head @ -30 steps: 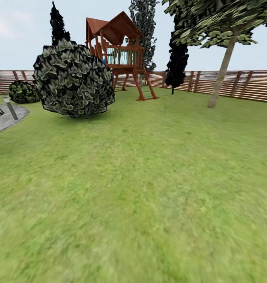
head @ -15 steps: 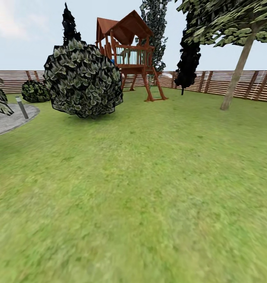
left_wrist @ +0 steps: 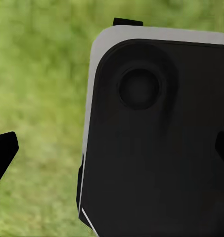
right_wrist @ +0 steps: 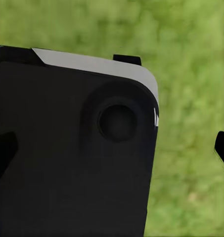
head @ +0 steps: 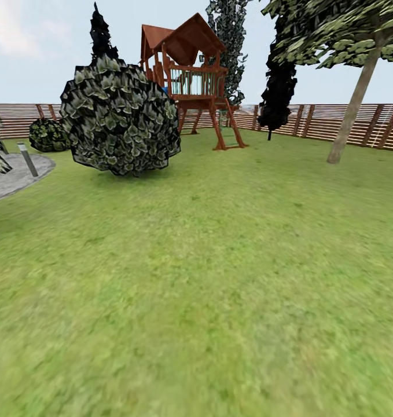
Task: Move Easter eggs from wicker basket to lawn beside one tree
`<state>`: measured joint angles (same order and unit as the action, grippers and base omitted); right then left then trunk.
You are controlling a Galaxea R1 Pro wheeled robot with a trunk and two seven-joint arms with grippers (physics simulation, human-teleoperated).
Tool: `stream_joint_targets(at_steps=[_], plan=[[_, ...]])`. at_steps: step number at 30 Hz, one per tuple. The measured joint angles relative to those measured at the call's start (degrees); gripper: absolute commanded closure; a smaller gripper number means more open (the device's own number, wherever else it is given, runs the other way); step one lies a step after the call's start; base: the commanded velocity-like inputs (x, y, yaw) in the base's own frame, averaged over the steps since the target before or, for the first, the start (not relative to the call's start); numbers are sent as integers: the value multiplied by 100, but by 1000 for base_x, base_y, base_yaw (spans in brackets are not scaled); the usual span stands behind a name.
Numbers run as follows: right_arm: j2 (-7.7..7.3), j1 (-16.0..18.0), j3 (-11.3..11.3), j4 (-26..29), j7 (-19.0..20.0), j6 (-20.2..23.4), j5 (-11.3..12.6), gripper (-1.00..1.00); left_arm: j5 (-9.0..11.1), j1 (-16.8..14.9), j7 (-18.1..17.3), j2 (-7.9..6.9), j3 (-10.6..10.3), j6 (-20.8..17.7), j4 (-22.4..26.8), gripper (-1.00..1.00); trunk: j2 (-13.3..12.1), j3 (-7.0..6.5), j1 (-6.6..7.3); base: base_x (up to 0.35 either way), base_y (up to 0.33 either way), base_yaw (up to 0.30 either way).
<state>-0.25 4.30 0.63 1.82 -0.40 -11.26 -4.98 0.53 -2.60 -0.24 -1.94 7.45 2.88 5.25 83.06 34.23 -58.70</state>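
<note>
Green lawn [head: 219,278] barely shifts as the camera settles toward the far-right tree [head: 349,124]; both grippers look open and empty

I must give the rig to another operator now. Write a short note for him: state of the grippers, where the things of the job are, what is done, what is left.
Grippers: in both wrist views the two fingertips stand far apart with nothing between them, so both look open and empty, above grass and the robot's black base.
Things: the head view shows the lawn, a pale-trunk tree at the far right by the fence, a big round bush and the playset. No eggs or basket are in sight here.
Done: nothing that these views can confirm.
Left: find the basket, take out the three eggs, put all of them by one tree.
</note>
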Motion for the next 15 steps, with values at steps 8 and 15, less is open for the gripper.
stream_joint_targets(at_steps=[8,15], plan=[[0,-2,-2,5,0,0,4,-100,0,0,0,0,0,0,0,-100,0,0,0,324,0,-35],[0,0,-2,7,0,3,4,-100,-1,0,0,0,0,0,0,-100,0,0,0,324,0,-11]])
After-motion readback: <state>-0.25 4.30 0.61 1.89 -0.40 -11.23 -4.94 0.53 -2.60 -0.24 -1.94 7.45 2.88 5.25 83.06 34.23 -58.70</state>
